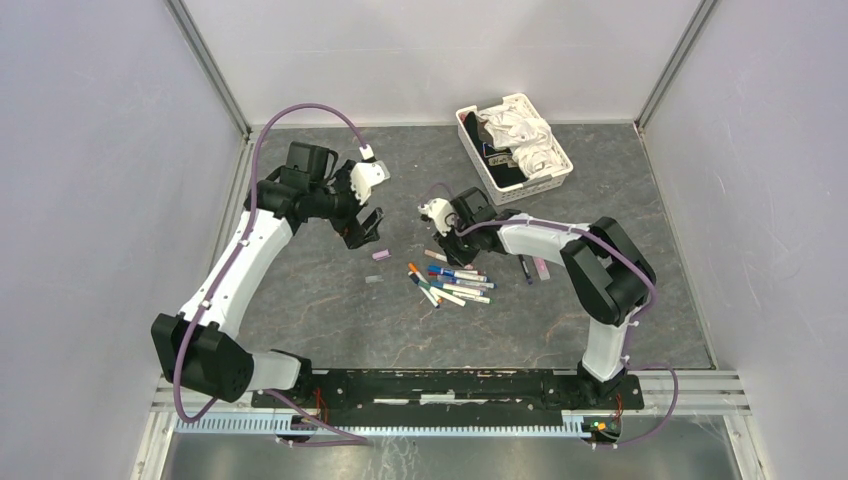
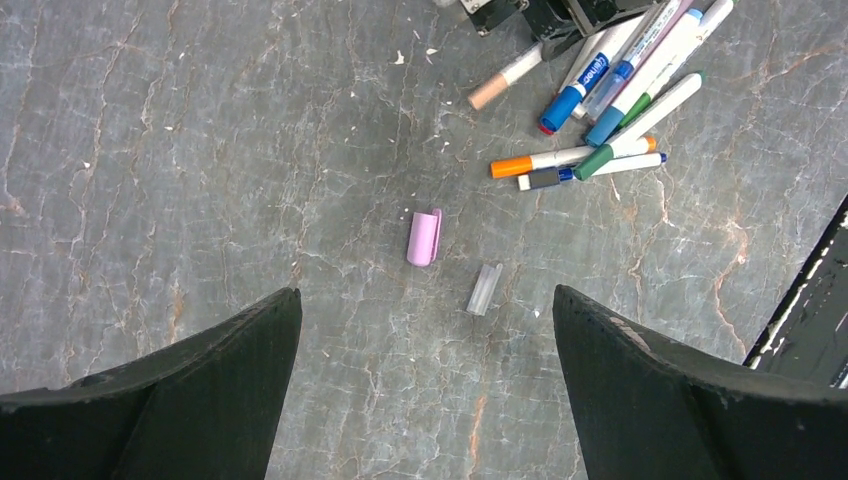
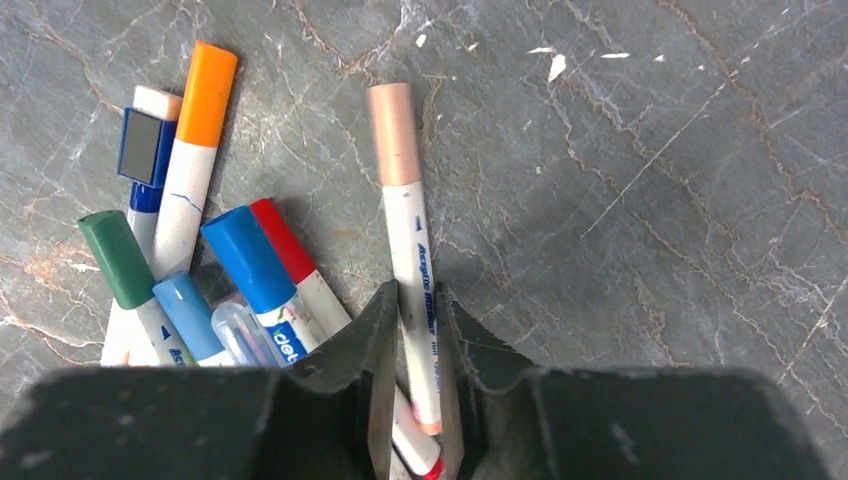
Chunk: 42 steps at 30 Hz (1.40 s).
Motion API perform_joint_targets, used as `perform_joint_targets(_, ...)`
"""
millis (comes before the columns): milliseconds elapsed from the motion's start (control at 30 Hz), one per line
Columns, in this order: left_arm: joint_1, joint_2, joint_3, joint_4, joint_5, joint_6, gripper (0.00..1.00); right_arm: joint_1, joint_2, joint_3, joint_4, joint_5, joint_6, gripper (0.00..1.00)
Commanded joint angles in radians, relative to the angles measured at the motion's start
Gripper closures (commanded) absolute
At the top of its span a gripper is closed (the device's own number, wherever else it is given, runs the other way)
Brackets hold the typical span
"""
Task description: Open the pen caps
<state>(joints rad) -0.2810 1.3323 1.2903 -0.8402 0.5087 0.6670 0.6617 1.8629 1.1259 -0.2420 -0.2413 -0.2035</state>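
My right gripper (image 3: 416, 292) is shut on the white barrel of a pen (image 3: 410, 240), low over the table. Its peach cap (image 3: 394, 133) is on and points away from the jaws. Beside it lie several capped pens: orange (image 3: 207, 92), green (image 3: 115, 255), blue (image 3: 245, 258) and red (image 3: 280, 238). From above the same pile (image 1: 455, 285) shows just in front of the right gripper (image 1: 445, 240). The left gripper (image 2: 427, 295) hangs open and empty above a loose pink cap (image 2: 424, 238) and a clear cap (image 2: 484, 289). Both caps lie left of the pile.
A white basket (image 1: 478, 160) holding crumpled cloth stands at the back right. A dark pen (image 1: 525, 268) and a pink piece (image 1: 541, 268) lie right of the pile. The arms' black base rail (image 1: 440, 385) runs along the near edge.
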Motion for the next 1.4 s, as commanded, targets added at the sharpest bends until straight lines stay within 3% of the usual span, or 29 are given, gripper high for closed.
perform_joint_targets(0, 0.003, -0.002, 0.021, -0.02, 0.034, -0.012, 0.0, 0.002, 0.018, 0.064, -0.005, 0.031, -0.016, 0.78)
perform_joint_targets(233, 0.003, -0.01, 0.006, -0.033, 0.072, 0.019, 0.0, -0.002, 0.065, 0.114, -0.028, 0.064, -0.028, 0.91)
perform_joint_targets(400, 0.003, -0.038, -0.057, -0.049, 0.108, 0.132, 0.0, -0.009, 0.047, 0.106, -0.01, 0.03, -0.012, 1.0)
perform_joint_targets(533, 0.004, -0.083, -0.114, -0.052, 0.179, 0.254, 0.0, -0.033, -0.027, 0.101, 0.023, -0.09, 0.04, 1.0)
perform_joint_targets(700, -0.003, -0.066, -0.075, -0.071, 0.255, 0.321, 0.0, -0.034, -0.108, 0.138, -0.022, -0.328, 0.066, 1.0)
perform_joint_targets(933, -0.071, -0.03, -0.096, -0.064, 0.162, 0.438, 0.03, -0.03, -0.127, 0.172, -0.081, -0.696, 0.085, 1.0)
perform_joint_targets(1200, -0.171, -0.022, -0.111, -0.032, 0.017, 0.487, 0.1, -0.011, -0.102, 0.2, -0.147, -0.786, 0.052, 1.0)
perform_joint_targets(1367, -0.213, 0.002, -0.116, -0.068, -0.024, 0.535, 0.23, 0.002, -0.065, 0.229, -0.182, -0.806, 0.047, 1.0)
